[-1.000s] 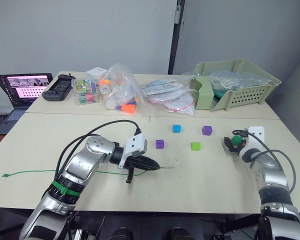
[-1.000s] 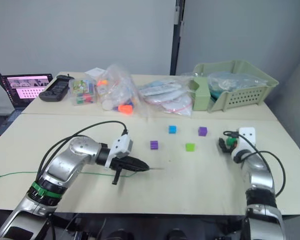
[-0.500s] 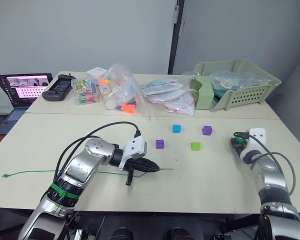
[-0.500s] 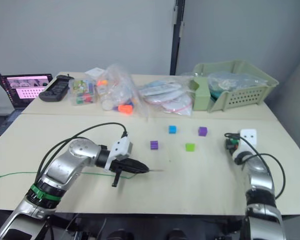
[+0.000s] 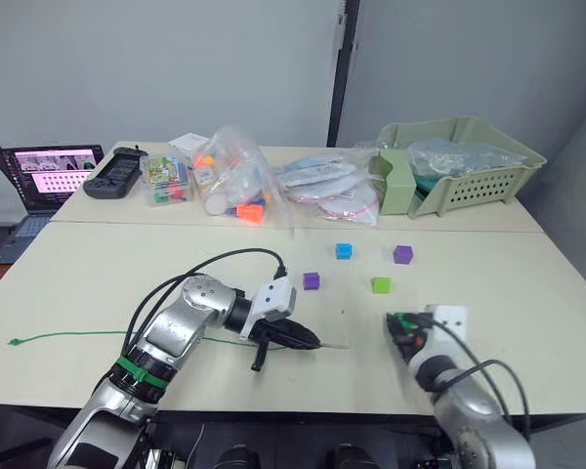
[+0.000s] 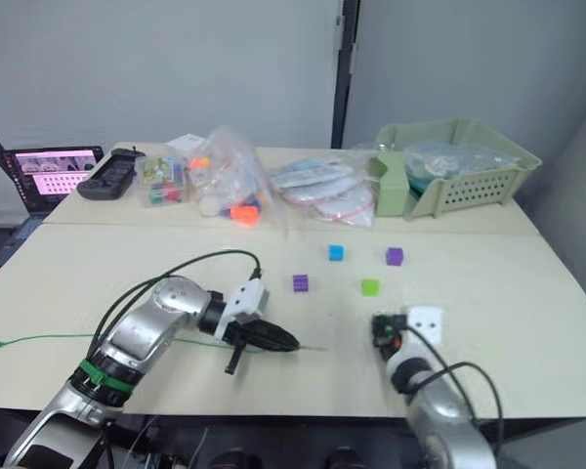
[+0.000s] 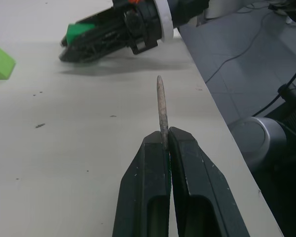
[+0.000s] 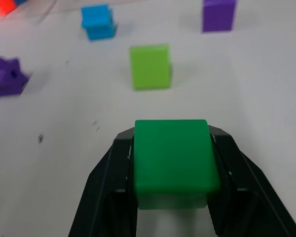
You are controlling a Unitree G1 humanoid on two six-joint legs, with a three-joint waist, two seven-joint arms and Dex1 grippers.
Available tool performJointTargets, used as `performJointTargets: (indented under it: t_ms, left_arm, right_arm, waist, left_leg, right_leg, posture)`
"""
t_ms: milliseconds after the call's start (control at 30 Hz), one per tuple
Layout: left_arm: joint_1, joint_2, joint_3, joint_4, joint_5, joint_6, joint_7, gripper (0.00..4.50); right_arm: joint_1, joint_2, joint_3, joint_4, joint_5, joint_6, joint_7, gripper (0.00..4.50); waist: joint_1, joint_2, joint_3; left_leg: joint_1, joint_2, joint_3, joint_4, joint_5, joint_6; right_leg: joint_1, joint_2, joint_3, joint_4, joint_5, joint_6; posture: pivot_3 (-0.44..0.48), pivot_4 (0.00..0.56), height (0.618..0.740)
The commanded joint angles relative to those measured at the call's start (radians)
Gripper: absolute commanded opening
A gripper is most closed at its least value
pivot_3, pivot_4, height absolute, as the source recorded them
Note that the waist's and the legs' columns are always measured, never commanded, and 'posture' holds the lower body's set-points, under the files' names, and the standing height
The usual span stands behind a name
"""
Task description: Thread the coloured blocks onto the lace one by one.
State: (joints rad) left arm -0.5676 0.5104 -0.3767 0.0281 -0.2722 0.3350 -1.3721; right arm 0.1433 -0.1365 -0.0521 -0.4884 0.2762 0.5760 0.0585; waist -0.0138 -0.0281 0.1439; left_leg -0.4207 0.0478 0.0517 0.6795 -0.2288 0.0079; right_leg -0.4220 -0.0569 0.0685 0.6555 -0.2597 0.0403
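The right gripper (image 5: 402,330), clamped on the dark green block (image 8: 173,157), has swung in from the table's right side and now points toward the light green block, while the left gripper (image 5: 310,340) has edged toward the right one and stays pinched on the lace's grey tip (image 7: 161,107). The lace (image 5: 68,335) trails left across the table (image 5: 78,274).

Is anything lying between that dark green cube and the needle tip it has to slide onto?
Nothing visible does. The right pincer holds the dark green cube, the left pincer holds the lace by its grey tip, and bare table lies between them.
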Motion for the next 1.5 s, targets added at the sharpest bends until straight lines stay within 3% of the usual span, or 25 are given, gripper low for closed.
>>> performJointTargets:
  t_ms: [33, 67, 133, 300, 367, 433, 567, 667, 800, 1000, 1100, 1200, 1433, 1500]
  left_arm:
    - [-0.028, -0.014, -0.005, 0.008, 0.006, -0.033, -0.015, 0.0]
    - [-0.029, -0.016, -0.005, 0.011, 0.006, -0.036, -0.016, 0.0]
    - [-0.029, -0.02, -0.004, 0.016, 0.003, -0.04, -0.021, 0.0]
    - [-0.012, -0.017, -0.004, 0.019, 0.006, -0.052, -0.021, 0.0]
    - [-0.007, -0.016, -0.001, 0.019, 0.007, -0.052, -0.016, 0.0]
    - [-0.001, -0.013, 0.004, 0.018, 0.008, -0.054, -0.01, 0.0]
    - [0.022, -0.007, 0.018, 0.011, 0.01, -0.059, 0.013, 0.0]
    - [0.036, -0.006, 0.022, 0.005, 0.013, -0.065, 0.027, 0.0]
    - [0.049, -0.008, 0.024, -0.008, 0.013, -0.069, 0.042, 0.0]
    - [0.07, 0.0, 0.036, -0.04, 0.017, -0.076, 0.074, 0.0]
    - [0.077, 0.002, 0.039, -0.06, 0.013, -0.075, 0.086, 0.0]
    - [0.084, 0.01, 0.038, -0.075, 0.019, -0.074, 0.093, 0.0]
    - [0.082, 0.021, 0.038, -0.079, 0.035, -0.073, 0.104, 0.0]
    - [0.084, 0.024, 0.036, -0.085, 0.038, -0.067, 0.109, 0.0]
  right_arm:
    - [0.025, 0.019, 0.031, -0.038, -0.033, 0.006, -0.031, 1.2]
    - [0.032, 0.025, 0.037, -0.041, -0.039, 0.007, -0.036, 1.2]
    - [0.053, 0.028, 0.067, -0.059, -0.062, 0.013, -0.044, 2.26]
    - [0.063, -0.013, 0.034, -0.147, -0.039, 0.05, -0.006, 4.01]
    - [0.06, -0.047, 0.006, -0.19, -0.015, 0.084, 0.023, 4.43]
    - [0.053, -0.097, -0.034, -0.233, 0.026, 0.125, 0.068, 4.43]
    - [-0.005, -0.325, -0.23, -0.285, 0.22, 0.235, 0.284, 4.43]
    - [-0.056, -0.508, -0.277, -0.236, 0.312, 0.258, 0.466, 4.43]
    - [-0.11, -0.704, -0.212, -0.175, 0.278, 0.168, 0.661, 4.43]
    - [-0.29, -0.944, 0.05, 0.081, 0.093, -0.109, 1.034, 4.43]
    - [-0.409, -0.96, 0.172, 0.246, -0.013, -0.214, 1.128, 4.43]
    - [-0.541, -0.9, 0.277, 0.409, -0.111, -0.33, 1.183, 4.43]
    - [-0.657, -0.826, 0.359, 0.623, -0.208, -0.48, 1.276, 4.43]
    - [-0.672, -0.813, 0.368, 0.66, -0.22, -0.508, 1.299, 3.93]
  waist:
    - [0.001, 0.0, 0.0]
    - [0.001, 0.0, 0.0]
    - [0.0, 0.0, 0.0]
    - [0.002, 0.0, 0.0]
    - [0.002, 0.0, 0.0]
    - [0.001, 0.0, 0.0]
    - [0.0, 0.0, 0.0]
    - [0.001, -0.001, 0.0]
    - [0.001, -0.001, 0.0]
    - [0.0, -0.002, 0.001]
    - [0.004, -0.002, 0.001]
    - [0.001, -0.002, 0.001]
    - [0.006, -0.002, 0.001]
    - [0.008, -0.002, 0.001]
  left_leg:
    - [0.0, 0.0, 0.0, 0.0, 0.0, 0.0]
    - [0.0, 0.0, 0.0, 0.0, 0.0, 0.0]
    - [0.0, 0.0, 0.0, 0.0, 0.0, 0.0]
    - [0.0, 0.0, -0.001, 0.0, 0.0, 0.0]
    - [0.0, 0.0, 0.0, 0.0, 0.0, 0.0]
    - [0.0, 0.0, 0.0, 0.0, 0.0, 0.0]
    - [0.0, 0.0, 0.0, 0.0, 0.0, 0.0]
    - [0.0, 0.0, -0.001, 0.0, 0.0, 0.0]
    - [0.001, 0.0, -0.002, -0.001, 0.0, 0.0]
    - [0.001, 0.0, 0.0, 0.0, 0.0, 0.0]
    - [0.0, 0.0, -0.001, 0.0, 0.0, 0.0]
    - [0.0, 0.0, 0.0, 0.0, 0.0, 0.0]
    - [-0.001, 0.0, 0.0, 0.0, 0.0, 0.0]
    - [-0.001, 0.0, 0.001, 0.0, 0.0, 0.0]
  right_leg:
    - [0.0, 0.0, 0.0, 0.0, 0.0, 0.0]
    - [0.0, 0.0, 0.0, 0.0, 0.0, 0.0]
    - [0.0, 0.0, 0.0, 0.0, 0.0, 0.0]
    - [0.0, 0.0, 0.0, 0.0, -0.001, 0.0]
    - [0.0, 0.0, 0.0, 0.0, -0.001, 0.0]
    - [0.0, 0.0, 0.0, 0.0, -0.001, 0.0]
    - [0.0, 0.0, 0.0, -0.001, -0.001, 0.0]
    - [0.002, 0.0, 0.0, -0.001, -0.001, 0.0]
    - [0.002, 0.001, 0.0, -0.001, -0.001, 0.0]
    - [0.002, 0.001, 0.001, -0.002, -0.001, 0.001]
    - [0.002, 0.001, 0.0, -0.003, -0.001, 0.001]
    - [0.001, 0.0, 0.001, -0.004, 0.0, 0.001]
    - [0.001, 0.0, 0.0, -0.004, 0.0, 0.001]
    - [0.001, 0.0, 0.0, -0.004, 0.0, 0.001]
  posture:
    - [0.0, 0.15, 0.732]
    - [0.0, 0.15, 0.732]
    - [0.0, 0.15, 0.732]
    - [0.0, 0.15, 0.732]
    - [0.0, 0.15, 0.732]
    - [0.0, 0.15, 0.732]
    - [0.0, 0.15, 0.732]
    - [0.0, 0.15, 0.732]
    - [0.0, 0.15, 0.732]
    - [0.0, 0.15, 0.732]
    - [0.0, 0.15, 0.732]
    - [0.0, 0.15, 0.732]
    - [0.0, 0.15, 0.732]
    - [0.0, 0.15, 0.732]
